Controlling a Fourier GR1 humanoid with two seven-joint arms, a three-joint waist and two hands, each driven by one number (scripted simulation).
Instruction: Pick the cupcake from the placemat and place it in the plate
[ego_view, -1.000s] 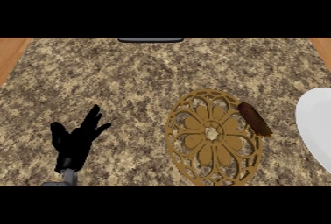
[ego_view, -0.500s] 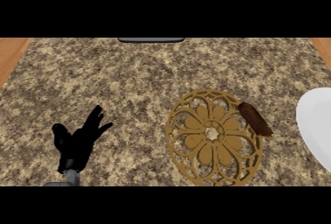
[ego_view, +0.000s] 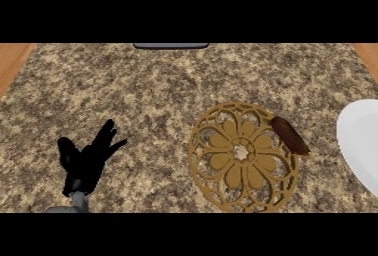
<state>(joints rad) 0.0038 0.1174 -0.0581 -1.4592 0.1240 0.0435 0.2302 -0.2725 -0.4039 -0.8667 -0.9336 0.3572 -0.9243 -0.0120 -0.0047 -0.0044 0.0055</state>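
Observation:
A round golden openwork placemat (ego_view: 244, 157) lies on the speckled counter, right of centre. A long dark brown item (ego_view: 289, 135) rests on the placemat's upper right rim; it looks flat and stretched, more like a bar than a cupcake. The white plate (ego_view: 359, 145) is cut off by the right edge. My left hand (ego_view: 87, 160) is at the lower left, open with fingers pointing up and spread, well apart from the placemat. My right hand does not show.
A dark grey object (ego_view: 171, 46) sits at the counter's far edge, top centre. Wooden strips (ego_view: 13, 60) border the counter at both top corners.

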